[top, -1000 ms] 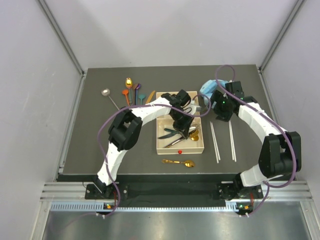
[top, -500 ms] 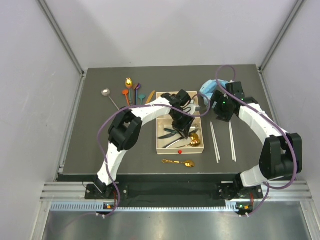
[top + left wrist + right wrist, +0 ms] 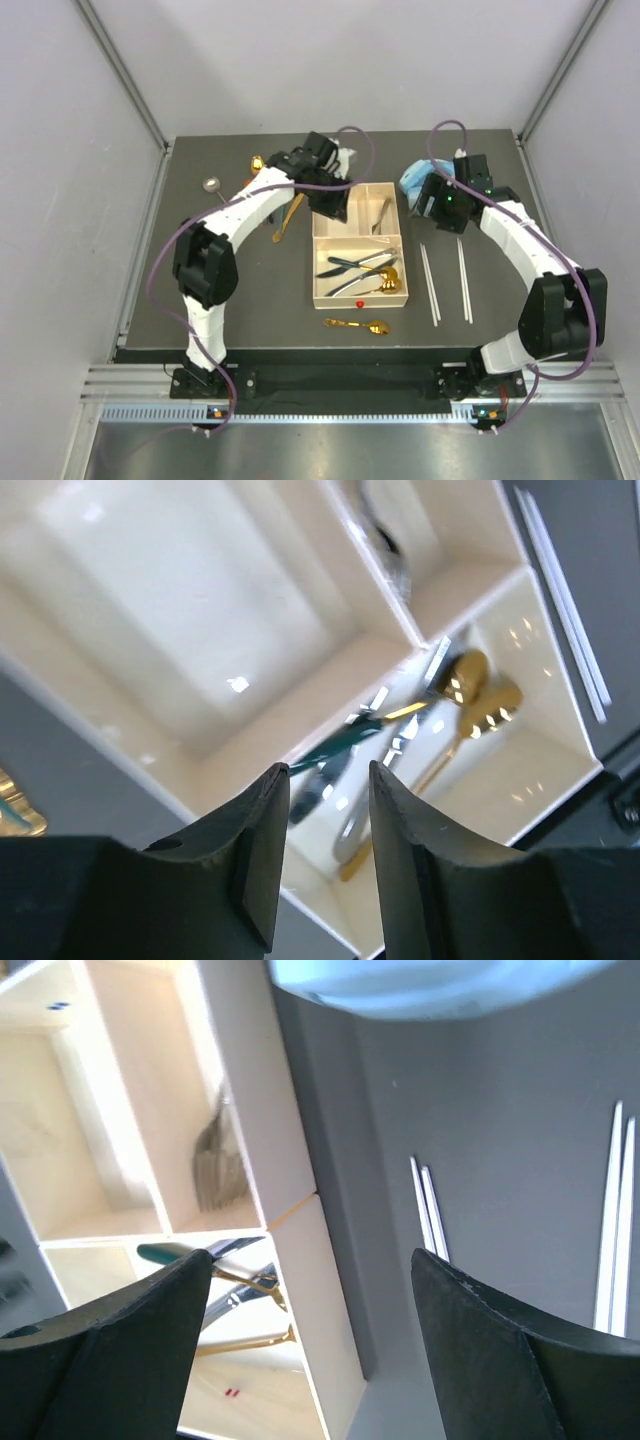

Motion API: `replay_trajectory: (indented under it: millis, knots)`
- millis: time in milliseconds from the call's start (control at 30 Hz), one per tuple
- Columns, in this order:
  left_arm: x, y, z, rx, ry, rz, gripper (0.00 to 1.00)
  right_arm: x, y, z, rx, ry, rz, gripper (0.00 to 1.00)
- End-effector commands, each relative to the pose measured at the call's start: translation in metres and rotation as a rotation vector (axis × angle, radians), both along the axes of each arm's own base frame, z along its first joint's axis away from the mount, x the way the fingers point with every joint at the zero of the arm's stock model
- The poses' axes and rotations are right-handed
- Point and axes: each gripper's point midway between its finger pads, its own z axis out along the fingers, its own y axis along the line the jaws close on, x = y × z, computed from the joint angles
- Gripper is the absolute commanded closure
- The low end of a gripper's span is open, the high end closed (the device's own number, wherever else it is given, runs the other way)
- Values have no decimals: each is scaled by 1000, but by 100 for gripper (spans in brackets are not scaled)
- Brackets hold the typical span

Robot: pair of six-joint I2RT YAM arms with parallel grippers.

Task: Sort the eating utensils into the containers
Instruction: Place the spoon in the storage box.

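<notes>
The cream tray (image 3: 316,262) has two small sections at the back and a large one in front. The large section holds dark-and-silver knives (image 3: 345,266), gold spoons (image 3: 480,695) and a teal spoon (image 3: 350,742). A fork (image 3: 383,212) lies in the back right section, and the back left section is bare. My left gripper (image 3: 329,203) (image 3: 330,780) hangs open and holds nothing above the tray's back left corner. My right gripper (image 3: 430,207) (image 3: 312,1255) is open wide just right of the tray. On the table lie a gold spoon (image 3: 358,325) and pale chopsticks (image 3: 430,285).
A light-blue bowl sits behind my right gripper. More chopsticks (image 3: 463,280) lie further right. A grey spoon (image 3: 212,185), a gold spoon (image 3: 257,163) and a wooden-coloured utensil (image 3: 283,222) lie left of the tray, partly under my left arm.
My left gripper opened over the large section, then swung back and left to the tray's back left corner. The right arm barely moved.
</notes>
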Motion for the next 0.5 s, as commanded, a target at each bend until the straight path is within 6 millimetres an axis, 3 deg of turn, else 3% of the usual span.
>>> replay_trajectory:
  millis: [0, 100, 133, 200, 300, 467]
  knots:
    - [38, 37, 46, 19, -149, 217, 58, 17, 16, 59, -19, -158, 146, 19]
    - [45, 61, 47, 12, -141, 370, 58, 18, 42, 84, -26, -207, 265, 20]
    - [40, 68, 34, 19, -110, 394, 58, 17, 51, 85, -25, -204, 301, 20]
    - [46, 78, 38, -13, -125, 475, 58, 8, 78, 88, -12, -205, 413, 20]
    - [43, 88, 27, 24, -112, 535, 59, -6, 108, 82, -21, -155, 535, 20]
    - [51, 109, 27, 79, -128, 602, 59, -24, 131, 55, -36, -33, 664, 18]
